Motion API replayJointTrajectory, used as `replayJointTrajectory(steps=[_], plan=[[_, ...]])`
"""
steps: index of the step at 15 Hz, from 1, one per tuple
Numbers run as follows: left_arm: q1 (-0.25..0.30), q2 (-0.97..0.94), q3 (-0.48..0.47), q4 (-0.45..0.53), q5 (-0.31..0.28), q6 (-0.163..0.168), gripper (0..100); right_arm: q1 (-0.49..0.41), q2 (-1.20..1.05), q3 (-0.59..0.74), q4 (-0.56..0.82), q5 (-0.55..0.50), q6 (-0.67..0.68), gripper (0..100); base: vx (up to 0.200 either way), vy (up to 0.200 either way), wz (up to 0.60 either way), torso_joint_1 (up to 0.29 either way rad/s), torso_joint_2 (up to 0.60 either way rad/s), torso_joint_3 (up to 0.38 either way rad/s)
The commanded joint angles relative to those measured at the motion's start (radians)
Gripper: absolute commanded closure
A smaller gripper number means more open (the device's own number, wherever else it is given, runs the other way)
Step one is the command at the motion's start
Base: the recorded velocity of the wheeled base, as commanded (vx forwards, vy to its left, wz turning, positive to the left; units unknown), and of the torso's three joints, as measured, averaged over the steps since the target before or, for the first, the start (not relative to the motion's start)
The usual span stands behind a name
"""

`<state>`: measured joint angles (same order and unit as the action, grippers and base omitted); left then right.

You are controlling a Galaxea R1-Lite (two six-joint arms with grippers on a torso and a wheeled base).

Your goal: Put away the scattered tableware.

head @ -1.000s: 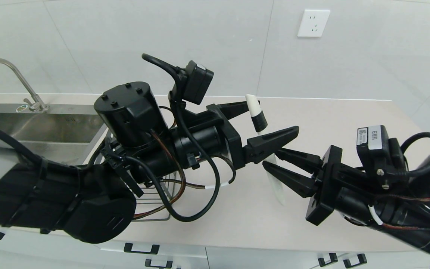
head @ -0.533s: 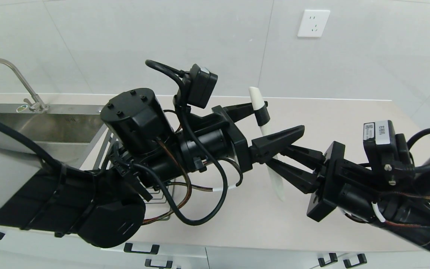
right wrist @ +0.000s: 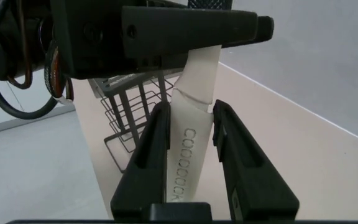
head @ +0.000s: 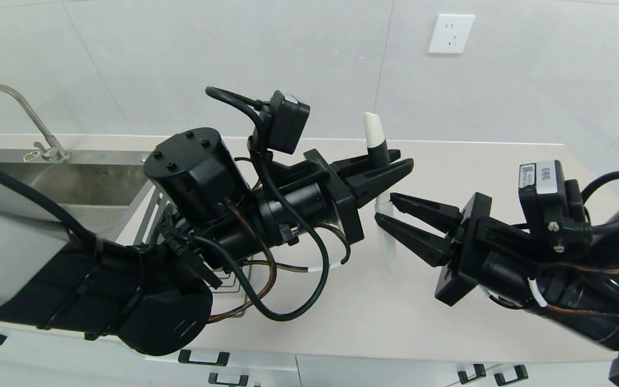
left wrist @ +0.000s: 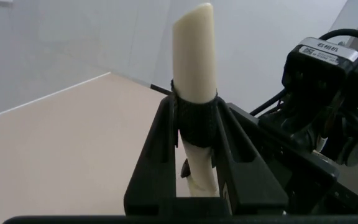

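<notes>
Up above the beige worktop, the left gripper squeezes the white knife at its black band. The right gripper is opening around the blade. A steel sink, a wire rack and a wall socket are nearby.

Illumination is bright, even and diffuse, arriving from overhead. The wall tiles and the countertop return it uniformly, with no hard glare. Soft specular highlights mark the faucet and the steel sink at far left. The white utensil shows gentle shading along one flank. The head view has a wide-angle rendering, so the vertical tile joints splay apart instead of running parallel.
</notes>
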<state>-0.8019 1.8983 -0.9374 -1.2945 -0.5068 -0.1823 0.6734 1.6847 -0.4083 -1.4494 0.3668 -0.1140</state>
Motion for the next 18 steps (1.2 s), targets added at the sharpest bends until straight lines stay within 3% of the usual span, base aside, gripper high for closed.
replayJointTrajectory(steps=[1, 5, 7, 9, 11, 13, 14, 16, 17, 18], plan=[[0.001, -0.005, 0.000, 0.000, 0.014, 0.000, 100, 0.000, 0.004, 0.006, 0.000, -0.003, 0.039, 0, 0.000, 0.000, 0.00, 0.000, 0.00, 0.000], [0.015, -0.053, 0.005, 0.017, 0.082, 0.007, 100, -0.011, -0.060, 0.098, -0.026, -0.005, 0.040, 0, 0.000, 0.000, 0.00, 0.000, 0.00, 0.000], [0.032, -0.110, 0.026, 0.024, 0.100, 0.009, 100, -0.072, -0.166, 0.206, -0.028, -0.003, 0.037, 0, 0.000, 0.000, 0.00, 0.000, 0.00, 0.000], [0.041, -0.193, 0.089, 0.026, 0.102, 0.034, 100, -0.144, -0.315, 0.306, -0.026, -0.003, 0.039, 0, 0.000, 0.000, 0.00, 0.000, 0.00, 0.000], [0.067, -0.254, 0.144, 0.026, 0.100, 0.095, 100, -0.235, -0.488, 0.408, -0.020, -0.002, 0.036, 0, 0.000, 0.000, 0.00, 0.000, 0.00, 0.000], [0.118, -0.321, 0.212, 0.046, 0.100, 0.138, 100, -0.360, -0.720, 0.404, 0.075, 0.009, 0.024, 0, 0.000, 0.000, 0.00, 0.000, 0.00, 0.000], [0.119, -0.352, 0.223, 0.087, 0.100, 0.159, 100, -0.397, -0.823, 0.405, 0.152, 0.011, 0.019, 0, 0.000, 0.000, 0.00, 0.000, 0.00, 0.000], [0.110, -0.420, 0.189, 0.238, 0.117, 0.258, 100, -0.476, -1.071, 0.402, 0.365, 0.003, -0.010, 0, 0.000, 0.000, 0.00, 0.000, 0.00, 0.000], [0.099, -0.436, 0.160, 0.297, 0.180, 0.297, 100, -0.529, -1.186, 0.405, 0.465, -0.003, -0.012, 0, 0.000, 0.000, 0.00, 0.000, 0.00, 0.000], [0.063, -0.439, 0.141, 0.319, 0.269, 0.310, 100, -0.601, -1.301, 0.407, 0.552, -0.017, -0.013, 0, 0.000, 0.000, 0.00, 0.000, 0.00, 0.000]])
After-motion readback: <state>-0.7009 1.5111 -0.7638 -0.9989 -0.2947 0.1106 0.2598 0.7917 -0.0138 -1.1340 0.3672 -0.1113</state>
